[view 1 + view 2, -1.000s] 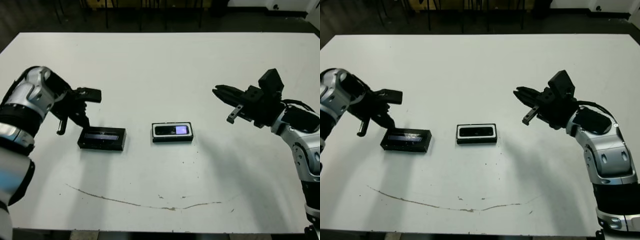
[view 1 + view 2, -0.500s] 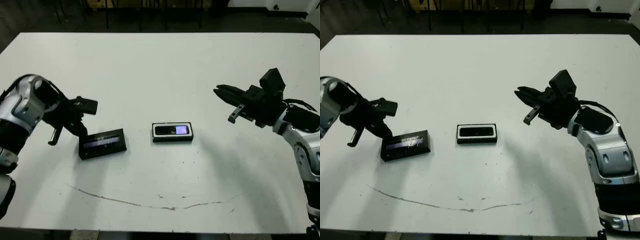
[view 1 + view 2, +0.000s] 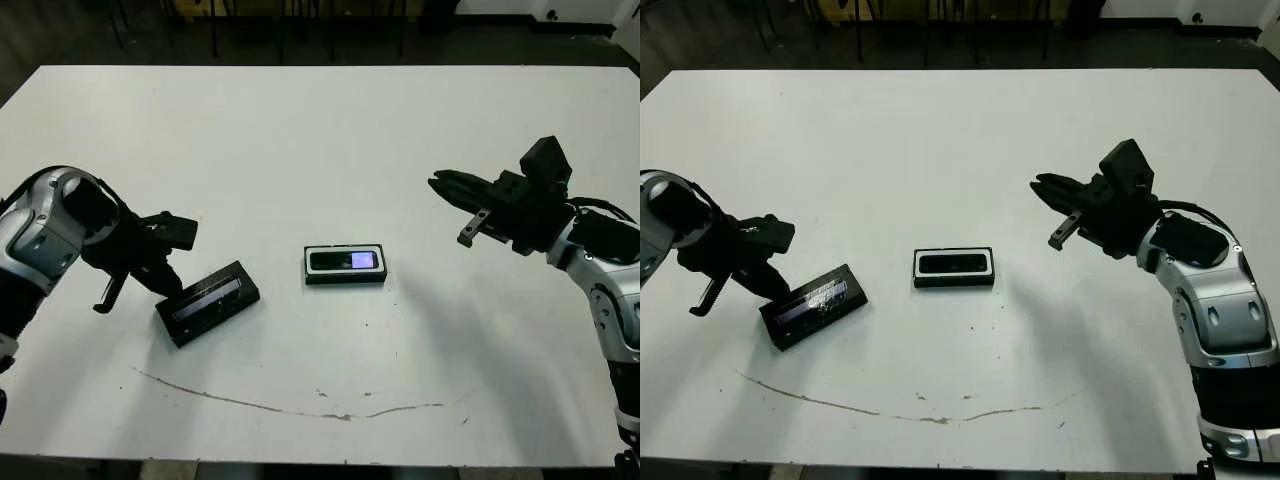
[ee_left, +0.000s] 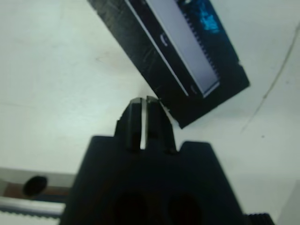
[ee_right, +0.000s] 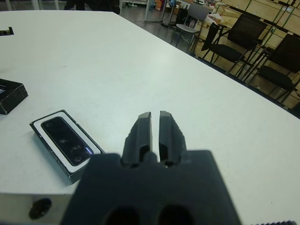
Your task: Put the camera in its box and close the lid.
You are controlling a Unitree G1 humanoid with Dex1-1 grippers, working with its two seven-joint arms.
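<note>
Left wrist view shows my left hand (image 4: pixel 144 104) with fingers pressed together at a corner of the lid (image 3: pixel 207 302), which lies askew on the table (image 3: pixel 320 140), well left of the box (image 3: pixel 345 265). That box already holds the camera (image 3: pixel 343 261), so closing remains: I judge I must open and grip the lid; my right hand (image 3: pixel 440 185), also together, hovers to the box's right

The camera (image 3: pixel 344 261), slim and black with a pale bluish screen patch, lies flat inside the white-lined box (image 3: pixel 345 278), well apart from the right pincer (image 3: pixel 447 190). The glossy black lid (image 3: pixel 208 303) lies skewed on the counter, its corner touching the left pincer (image 4: pixel 144 104).
</note>
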